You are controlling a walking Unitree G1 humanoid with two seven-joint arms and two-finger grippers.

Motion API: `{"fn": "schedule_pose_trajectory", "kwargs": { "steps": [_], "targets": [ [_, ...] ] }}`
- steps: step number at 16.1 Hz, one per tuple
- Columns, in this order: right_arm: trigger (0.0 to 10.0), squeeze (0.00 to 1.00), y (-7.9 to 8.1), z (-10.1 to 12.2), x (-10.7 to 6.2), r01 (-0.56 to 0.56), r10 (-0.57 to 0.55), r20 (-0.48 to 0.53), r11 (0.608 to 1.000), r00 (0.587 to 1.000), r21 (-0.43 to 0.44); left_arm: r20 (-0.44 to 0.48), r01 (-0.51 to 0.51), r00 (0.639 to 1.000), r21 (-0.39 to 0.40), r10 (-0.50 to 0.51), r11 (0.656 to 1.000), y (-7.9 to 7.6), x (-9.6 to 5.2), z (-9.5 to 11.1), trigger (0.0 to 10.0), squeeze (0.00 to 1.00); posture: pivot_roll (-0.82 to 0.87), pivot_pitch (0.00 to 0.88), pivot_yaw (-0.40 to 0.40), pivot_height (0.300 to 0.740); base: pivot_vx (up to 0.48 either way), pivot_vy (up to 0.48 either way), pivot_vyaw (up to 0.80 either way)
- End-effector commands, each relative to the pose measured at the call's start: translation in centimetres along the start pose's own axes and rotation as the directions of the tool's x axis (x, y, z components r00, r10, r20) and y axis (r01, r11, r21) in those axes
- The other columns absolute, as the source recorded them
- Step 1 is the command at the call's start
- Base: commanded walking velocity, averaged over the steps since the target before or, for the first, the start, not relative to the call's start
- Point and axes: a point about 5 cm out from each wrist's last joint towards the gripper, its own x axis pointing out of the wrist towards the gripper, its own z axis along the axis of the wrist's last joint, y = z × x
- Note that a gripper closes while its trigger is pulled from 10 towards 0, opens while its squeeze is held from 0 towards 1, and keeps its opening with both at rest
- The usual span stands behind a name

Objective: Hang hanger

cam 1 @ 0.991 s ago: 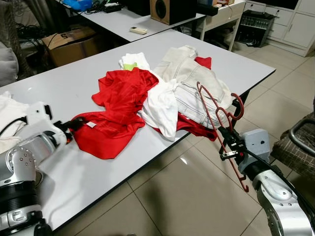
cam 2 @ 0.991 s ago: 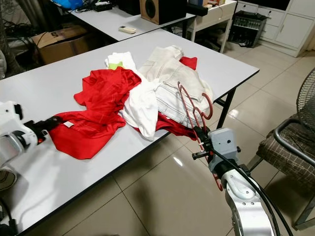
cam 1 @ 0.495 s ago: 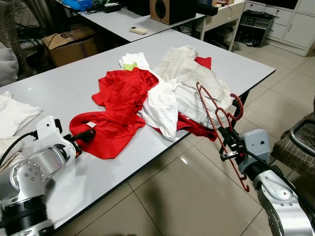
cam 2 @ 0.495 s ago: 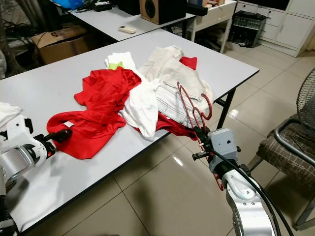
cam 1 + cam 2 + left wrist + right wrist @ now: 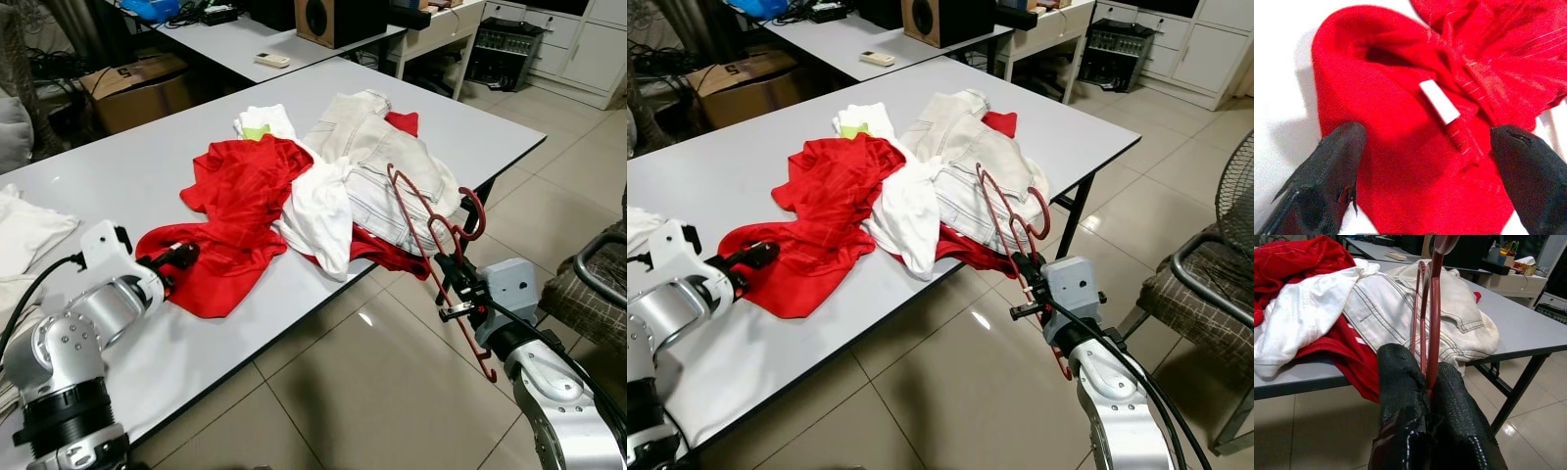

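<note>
Our right end effector [image 5: 453,282] is clamped on the red hanger [image 5: 431,235], holding it upright off the desk's [image 5: 118,166] edge, beside the pale jeans [image 5: 387,166]. Our left end effector [image 5: 1425,166] hovers with its fingers [image 5: 1327,171] spread wide over the red shirt [image 5: 235,211], at its collar and white tag [image 5: 1439,102].
</note>
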Motion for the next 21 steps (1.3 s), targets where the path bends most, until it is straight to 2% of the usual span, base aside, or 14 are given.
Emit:
{"fn": "schedule_pose_trajectory", "kwargs": {
  "steps": [1, 5, 6, 7, 10, 14, 15, 16, 17, 21],
  "targets": [
    [10.0, 0.0, 0.1, 0.1, 0.2, -0.004, 0.004, 0.005, 1.0, 1.0, -0.007, 0.01, 0.028, 1.0, -0.002, -0.028, 1.0, -0.6, 0.0, 0.5, 10.0, 0.0, -0.16, 0.0, 0.108, 0.719, 0.0, 0.0, 0.0],
    [10.0, 0.0, 0.2, 0.2, 0.3, -0.005, 0.005, 0.01, 1.0, 1.0, -0.007, -0.042, 0.051, 0.998, -0.018, -0.052, 0.999, -1.2, 1.1, -0.9, 10.0, 0.0, -0.17, 0.0, 0.108, 0.719, 0.0, 0.0, 0.0],
    [10.0, 0.0, 0.2, 0.2, 0.2, -0.001, 0.001, 0.011, 1.0, 1.0, -0.01, -0.075, 0.002, 0.997, -0.028, -0.004, 1.0, -0.8, 2.2, -1.9, 10.0, 0.0, -0.18, 0.0, 0.117, 0.719, 0.0, 0.0, 0.0],
    [10.0, 0.0, 0.2, 0.2, 0.1, 0.006, -0.006, 0.011, 1.0, 1.0, -0.008, -0.079, -0.016, 0.997, -0.028, 0.014, 0.999, -0.6, 2.4, -2.1, 10.0, 0.0, -0.18, 0.0, 0.123, 0.719, 0.0, 0.0, 0.0],
    [10.0, 0.0, 0.2, 0.2, 0.1, 0.012, -0.012, 0.011, 1.0, 1.0, -0.008, -0.071, -0.035, 0.997, -0.052, 0.032, 0.998, -0.5, 2.9, -2.2, 10.0, 0.0, -0.18, 0.0, 0.123, 0.719, 0.0, 0.0, 0.0],
    [10.0, 0.0, 0.1, 0.3, 0.1, 0.015, -0.015, 0.013, 1.0, 1.0, -0.009, -0.056, -0.011, 0.998, -0.085, 0.006, 0.996, -1.1, 3.9, -2.2, 10.0, 0.0, -0.19, 0.0, 0.128, 0.719, 0.0, 0.0, 0.0],
    [10.0, 0.0, 0.1, 0.3, 0.1, 0.016, -0.016, 0.013, 1.0, 1.0, -0.009, -0.057, -0.007, 0.998, -0.087, 0.002, 0.996, -1.2, 4.1, -2.3, 6.7, 0.0, -0.19, 0.0, 0.128, 0.719, 0.0, 0.0, 0.0],
    [10.0, 0.0, 0.1, 0.3, 0.0, 0.018, -0.018, 0.012, 1.0, 1.0, -0.01, -0.059, -0.004, 0.998, -0.086, -0.001, 0.996, -1.2, 4.3, -2.4, 2.2, 0.0, -0.19, 0.0, 0.128, 0.719, 0.0, 0.0, 0.0],
    [10.0, 0.0, 0.0, 0.3, -0.1, 0.023, -0.022, 0.011, 1.0, 1.0, -0.01, -0.065, 0.003, 0.998, -0.085, -0.009, 0.996, -1.4, 4.5, -2.5, 0.0, 0.0, -0.2, 0.0, 0.135, 0.719, 0.0, 0.0, 0.0],
    [10.0, 0.0, -0.1, 0.3, -0.1, 0.03, -0.03, 0.009, 0.999, 1.0, -0.011, -0.086, 0.033, 0.996, -0.063, -0.038, 0.997, -1.4, 4.5, -2.7, 0.0, 0.0, -0.2, 0.0, 0.137, 0.719, 0.0, 0.0, 0.0]
  ]
}}
